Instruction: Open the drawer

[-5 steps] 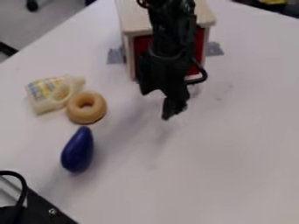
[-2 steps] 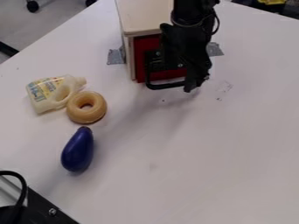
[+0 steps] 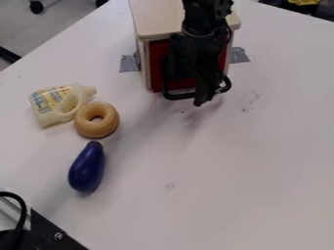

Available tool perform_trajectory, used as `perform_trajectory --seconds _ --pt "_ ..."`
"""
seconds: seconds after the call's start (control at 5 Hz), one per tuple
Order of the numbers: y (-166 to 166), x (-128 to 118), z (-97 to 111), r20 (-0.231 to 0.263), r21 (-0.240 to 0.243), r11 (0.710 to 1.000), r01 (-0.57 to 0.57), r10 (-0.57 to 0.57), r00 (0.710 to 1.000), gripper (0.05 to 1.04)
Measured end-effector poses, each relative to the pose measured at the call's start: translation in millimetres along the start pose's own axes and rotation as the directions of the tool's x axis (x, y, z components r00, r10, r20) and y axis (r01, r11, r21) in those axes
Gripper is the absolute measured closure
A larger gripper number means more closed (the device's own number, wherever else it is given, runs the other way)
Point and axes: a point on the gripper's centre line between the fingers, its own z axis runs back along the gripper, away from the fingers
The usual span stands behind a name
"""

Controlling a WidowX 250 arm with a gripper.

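Toward the top of the view, the red drawer front (image 3: 156, 68) sits within its pale wooden cabinet (image 3: 156, 17), much of its middle and right hidden behind the black robot arm (image 3: 205, 22). Its black curved handle (image 3: 177, 96) juts out low, partly covered too; the cabinet's back is cut off by the top edge. Right at the handle hangs the black end effector (image 3: 203, 96), tip pointing down, dark against dark: I cannot tell whether it is spread or closed, nor whether it touches or grips the handle. Grey tape (image 3: 130, 62) lies on the white desk (image 3: 248, 171) beside the cabinet. Farther left, a cream plastic bottle (image 3: 52, 110) with a printed label lies beside a tan ring-shaped toy (image 3: 96, 128); below the ring is a dark blue, eggplant-shaped toy (image 3: 87, 168). Black equipment (image 3: 49, 232) with a looping cable (image 3: 25, 207) is cut off at the lower left corner
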Motion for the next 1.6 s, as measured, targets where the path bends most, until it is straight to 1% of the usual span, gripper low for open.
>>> perform_trajectory --seconds 0.2,0.6,0.8,1.0,1.2,1.4,1.6 --pt "-0.4 -0.3 -1.5 0.002 0.004 1.000 0.010 -0.010 1.000 0.085" --pt "-13.2 -7.8 -7.9 -0.016 -0.021 0.999 0.025 -0.025 1.000 0.095" --pt "-18.7 -10.5 -10.9 -0.016 -0.025 0.999 0.033 -0.033 0.999 0.185" --pt "-17.5 -8.7 -4.7 0.012 -0.015 1.000 0.024 -0.023 1.000 0.457" --pt "-17.7 -10.3 -2.8 0.023 -0.009 1.000 0.021 -0.021 1.000 0.735" --pt "-17.8 -11.1 -2.0 0.026 -0.007 1.000 0.030 -0.030 0.999 0.843" --pt "-18.9 -12.4 -0.6 0.025 -0.009 0.999 0.030 -0.030 0.999 0.847"
